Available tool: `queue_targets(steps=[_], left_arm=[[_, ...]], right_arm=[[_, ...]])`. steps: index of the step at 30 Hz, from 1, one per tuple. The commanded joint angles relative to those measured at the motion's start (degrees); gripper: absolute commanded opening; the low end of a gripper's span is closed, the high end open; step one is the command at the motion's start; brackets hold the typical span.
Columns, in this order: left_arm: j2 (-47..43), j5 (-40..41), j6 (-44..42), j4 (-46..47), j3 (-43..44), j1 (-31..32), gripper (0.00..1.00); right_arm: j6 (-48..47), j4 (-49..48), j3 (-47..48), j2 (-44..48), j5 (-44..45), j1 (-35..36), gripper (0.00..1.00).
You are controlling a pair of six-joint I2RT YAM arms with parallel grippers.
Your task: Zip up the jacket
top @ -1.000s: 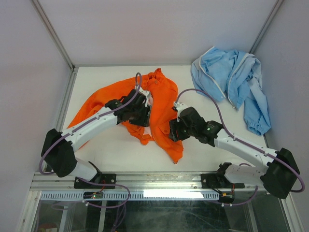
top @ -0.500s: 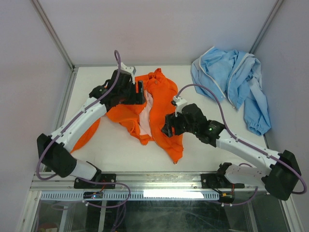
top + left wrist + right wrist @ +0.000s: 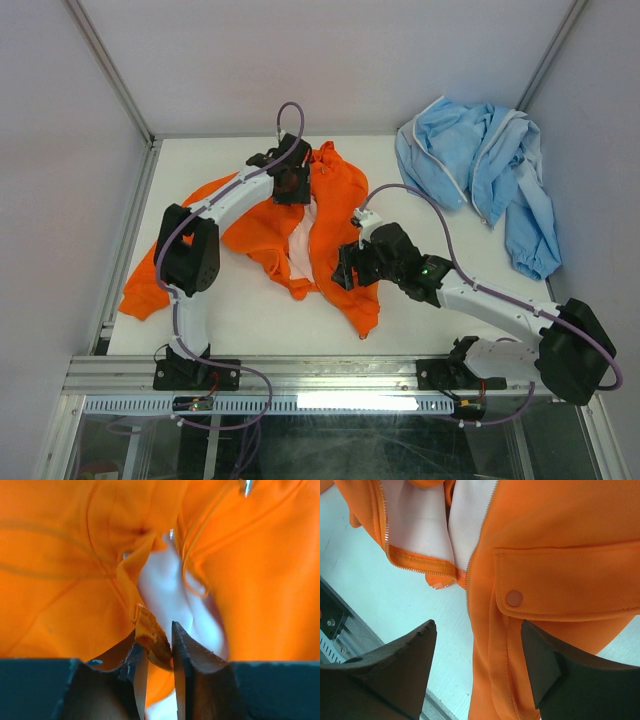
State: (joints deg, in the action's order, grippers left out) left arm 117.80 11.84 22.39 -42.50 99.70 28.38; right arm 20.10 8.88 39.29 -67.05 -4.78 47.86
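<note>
Orange jacket (image 3: 345, 195) is sprawled across the middle of a white table (image 3: 235, 300), front unzipped, so the pale lining (image 3: 420, 520) shows between the two edges. Plain grey-white walls (image 3: 350, 60) box the table in, there's a metal rail (image 3: 340, 375) along the near edge, and a light blue garment (image 3: 480, 160) is bunched in the far right corner, well apart from the orange one. The left gripper (image 3: 156, 642) is up by the collar end, its fingers nearly together and pinching a small fold of orange fabric. The right gripper (image 3: 477, 630) is spread wide over the lower front, above the zipper (image 3: 469, 600) and beside a pocket flap (image 3: 560, 580) with a round snap (image 3: 514, 598), with nothing between its fingers.
</note>
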Motion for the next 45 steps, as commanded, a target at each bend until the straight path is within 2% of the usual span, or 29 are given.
queue_targets(steps=[1, 2, 3, 7, 10, 12, 15, 17, 20, 24, 29, 33, 36, 40, 45], left_arm=[[2.8, 4.6, -3.6, 3.2, 11.4, -0.7, 0.14], [3.6, 5.4, -4.3, 3.6, 13.7, -0.8, 0.04], [4.6, 6.1, -5.2, 3.7, 17.3, -0.8, 0.0], [7.8, 9.4, -9.6, 6.7, 27.9, -1.3, 0.0], [8.1, 10.6, -11.8, 13.3, 31.0, -1.9, 0.0], [8.2, 9.6, -12.2, 18.6, 30.7, -2.3, 0.1], [9.3, 4.7, -12.1, 23.3, 30.8, -2.8, 0.13], [9.6, 1.8, -11.9, 24.5, 30.9, -2.8, 0.37], [7.2, -1.9, -10.0, 23.6, 29.6, -2.8, 0.53], [-3.0, -5.7, -5.4, 23.0, 17.5, -2.8, 0.61], [-21.0, -9.0, 2.8, 22.6, -5.5, -1.5, 0.66], [-33.8, -6.9, 7.9, 22.5, -23.9, 1.3, 0.67], [-41.7, -7.7, 11.7, 23.5, -36.0, 2.9, 0.64], [-44.0, -10.0, 13.7, 25.3, -45.4, 7.2, 0.61], [-39.2, -10.3, 13.9, 27.6, -51.9, 10.8, 0.56]], right_arm=[[0.8, -3.4, -0.2, 2.0, 1.2, 0.2, 0.71], [0.8, -3.4, -0.3, 2.0, 1.4, 0.2, 0.72], [0.8, -3.3, -0.1, 1.9, 1.5, 0.2, 0.72], [0.5, -2.9, 0.4, 1.4, 2.6, 0.2, 0.72], [0.6, -2.7, 0.9, 0.8, 4.5, 0.2, 0.72], [0.8, -3.0, 0.9, 0.5, 5.6, 0.2, 0.73], [0.9, -3.3, 1.0, -0.5, 6.7, 0.2, 0.73], [1.0, -3.3, 1.2, -0.9, 6.7, 0.2, 0.74], [1.0, -2.9, 1.2, -1.3, 5.4, 0.2, 0.74], [1.0, -2.0, 1.3, -1.3, 3.4, 0.3, 0.74], [-0.6, -0.2, 2.5, -3.4, 0.2, 0.5, 0.73], [-1.4, 0.8, 4.0, -6.0, -0.4, 1.3, 0.72], [-2.3, 0.3, 5.0, -8.8, -0.7, 1.5, 0.71], [-2.7, 0.7, 7.6, -14.9, 2.3, 1.5, 0.67], [-0.9, -0.2, 9.7, -21.1, 9.9, 1.2, 0.58]])
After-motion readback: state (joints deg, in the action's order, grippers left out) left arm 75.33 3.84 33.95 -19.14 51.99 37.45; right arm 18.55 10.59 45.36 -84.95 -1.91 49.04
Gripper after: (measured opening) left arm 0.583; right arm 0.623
